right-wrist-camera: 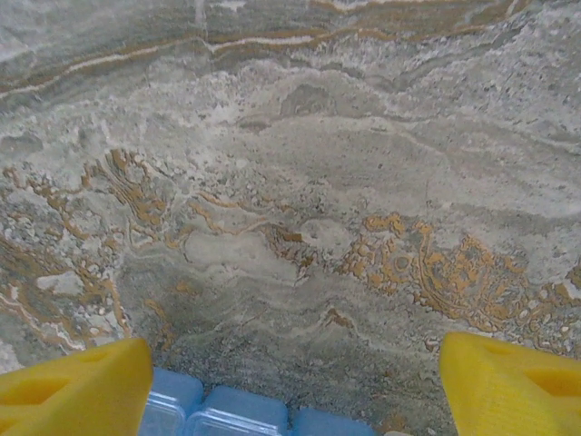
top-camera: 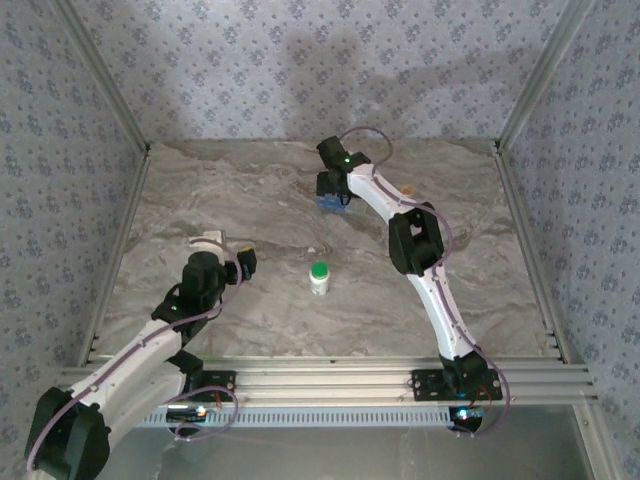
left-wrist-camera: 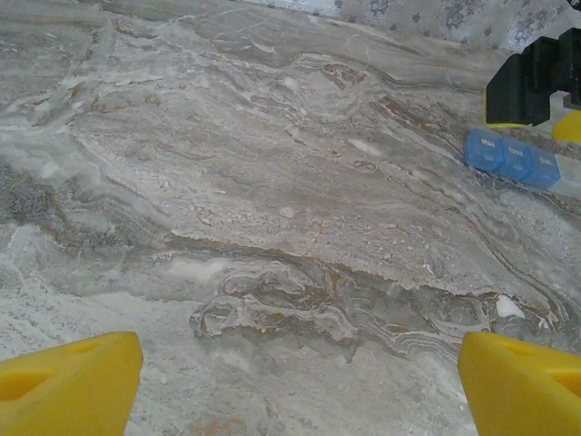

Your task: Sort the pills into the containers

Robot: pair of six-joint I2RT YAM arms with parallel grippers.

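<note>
Yellow fingertips of the right gripper stand wide apart right over the blue pill organizer, holding nothing. Well apart from the organizer, toward the arm bases, stands the green-capped bottle. The left gripper hovers off to the organizer's left, likewise nearer the bases, its fingers wide and empty. The step in hand looks like reaching for the organizer. Next, the jaws would need to settle squarely on it. Count: one organizer, one bottle, two grippers.

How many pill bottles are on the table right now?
1. The green-capped white pill bottle sits mid-table, between the arms, nearer than the blue pill organizer. Another could be hidden under an arm.
</note>
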